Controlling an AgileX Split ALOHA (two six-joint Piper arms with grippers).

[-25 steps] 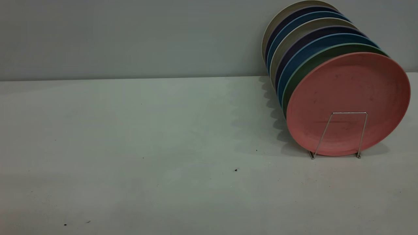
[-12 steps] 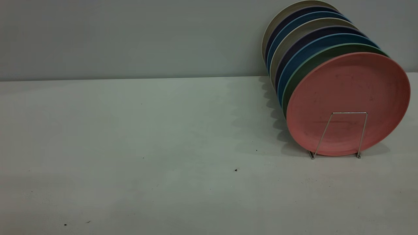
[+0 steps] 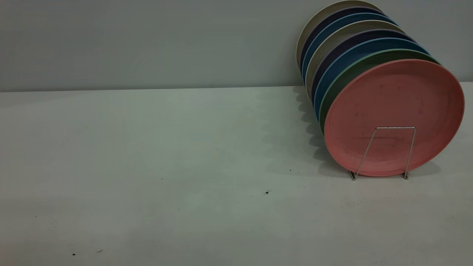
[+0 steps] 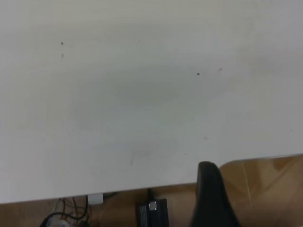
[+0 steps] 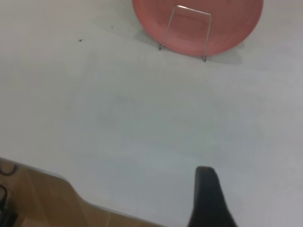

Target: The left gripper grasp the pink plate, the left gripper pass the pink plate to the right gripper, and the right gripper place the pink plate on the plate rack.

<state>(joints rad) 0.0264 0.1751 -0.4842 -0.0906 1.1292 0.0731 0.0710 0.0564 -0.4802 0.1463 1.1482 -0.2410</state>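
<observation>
Standing on edge in the plate rack (image 3: 394, 128), the pink plate (image 3: 395, 92) is occupying the front slot, with its face turned out over the worktop (image 3: 166, 155). One wire loop of the rack is crossing the lower part of the plate, and the loop's two feet are resting on the worktop. Behind the pink plate, a row of other plates (image 3: 334, 44) in green, blue, purple and beige is leaning in the same rack, each overlapping the next. The rack is sitting toward the right end of the worktop, close to the edge that runs along the wall.

Neither arm is showing in the exterior view. The left gripper (image 4: 211, 198) is hanging by one edge of the worktop, over bare surface, with wood-coloured floor and some cables (image 4: 59, 218) beyond that edge; whether it is open or closed cannot be told. The right gripper (image 5: 209, 196) is hovering near another worktop edge, well apart from the rack and the pink plate, holding nothing that can be seen; its state cannot be told either.
</observation>
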